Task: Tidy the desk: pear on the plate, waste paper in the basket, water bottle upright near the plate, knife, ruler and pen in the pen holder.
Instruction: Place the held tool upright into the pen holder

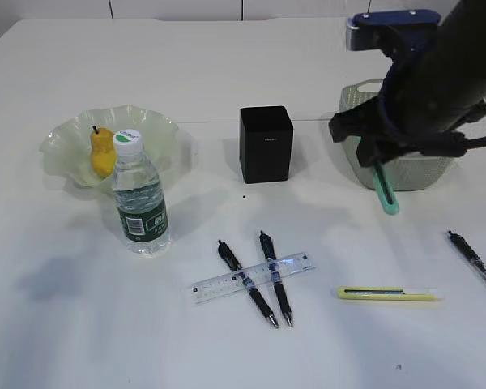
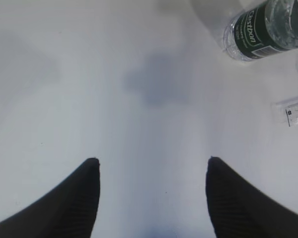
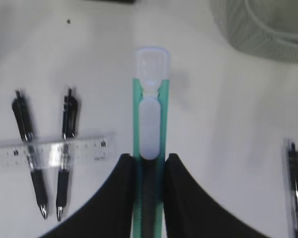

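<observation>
green plastic, the slim utility knife (image 3: 149,148) is pinched between the two black fingers (image 3: 116,198) of the right gripper (image 3: 149,163), its pale translucent end pointing away from the wrist; in the exterior view the same knife (image 1: 384,193) hangs from the dark right arm, tip downward, above the desk (image 1: 227,81) just in front of the sage-green basket (image 1: 358,101) at the far right. the left gripper (image 2: 151,168) hovers over bare white tabletop with its fingers (image 2: 87,191) spread wide and nothing between them. on the left, the yellow pear (image 1: 102,151) lies in the pale green plate (image 1: 158,130), and the water bottle (image 1: 140,198) stands upright just in front of that plate, white cap up. the black pen holder (image 1: 266,143) stands near the middle, well apart from both plate and basket. nearer, the clear ruler (image 1: 219,284) lies flat with two black pens (image 1: 247,284) lying across it side by side, tips toward the near edge. to their right lies a yellow utility knife (image 1: 389,293), and a third black pen (image 1: 474,263) lies at the right edge. whether the basket holds anything cannot be told, since the arm hides most of it
</observation>
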### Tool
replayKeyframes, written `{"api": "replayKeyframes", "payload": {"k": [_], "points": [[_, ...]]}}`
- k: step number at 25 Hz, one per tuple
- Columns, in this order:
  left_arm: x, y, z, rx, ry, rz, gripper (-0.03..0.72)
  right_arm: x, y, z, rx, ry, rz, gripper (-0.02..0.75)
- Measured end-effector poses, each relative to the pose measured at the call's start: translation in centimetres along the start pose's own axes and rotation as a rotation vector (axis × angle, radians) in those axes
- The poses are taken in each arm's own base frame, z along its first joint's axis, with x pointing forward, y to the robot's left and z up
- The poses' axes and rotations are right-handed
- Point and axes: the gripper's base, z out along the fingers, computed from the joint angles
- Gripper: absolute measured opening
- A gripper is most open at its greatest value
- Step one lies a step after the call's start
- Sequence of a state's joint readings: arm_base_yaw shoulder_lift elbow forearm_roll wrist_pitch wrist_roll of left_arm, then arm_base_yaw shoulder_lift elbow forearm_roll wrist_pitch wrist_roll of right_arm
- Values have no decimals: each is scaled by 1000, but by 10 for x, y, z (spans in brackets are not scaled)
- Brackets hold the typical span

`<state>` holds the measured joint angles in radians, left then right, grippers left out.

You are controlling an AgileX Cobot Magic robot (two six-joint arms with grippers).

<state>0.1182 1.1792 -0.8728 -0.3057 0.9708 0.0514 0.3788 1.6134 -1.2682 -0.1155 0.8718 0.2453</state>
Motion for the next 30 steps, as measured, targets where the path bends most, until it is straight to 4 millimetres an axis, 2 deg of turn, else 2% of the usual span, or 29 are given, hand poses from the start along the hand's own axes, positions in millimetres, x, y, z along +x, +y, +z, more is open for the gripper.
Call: {"api": "replayKeyframes", "payload": {"k": [5, 7, 18, 22, 30], "points": [[0, 0, 0, -1, 2, 0, 474, -19, 3, 0, -38, -236, -26, 108], [0, 0, 0, 0, 2, 0, 474, -28, 6, 7, -52, -325, -44, 108], [1, -1, 0, 1, 6, 8, 474, -66, 28, 57, -174, -754, -154, 108], [1, -1, 0, 1, 6, 8, 474, -74, 33, 76, -166, -803, -235, 108], [1, -1, 0, -1, 6, 9, 474, -112, 33, 90, -146, -882, -248, 108]]}}
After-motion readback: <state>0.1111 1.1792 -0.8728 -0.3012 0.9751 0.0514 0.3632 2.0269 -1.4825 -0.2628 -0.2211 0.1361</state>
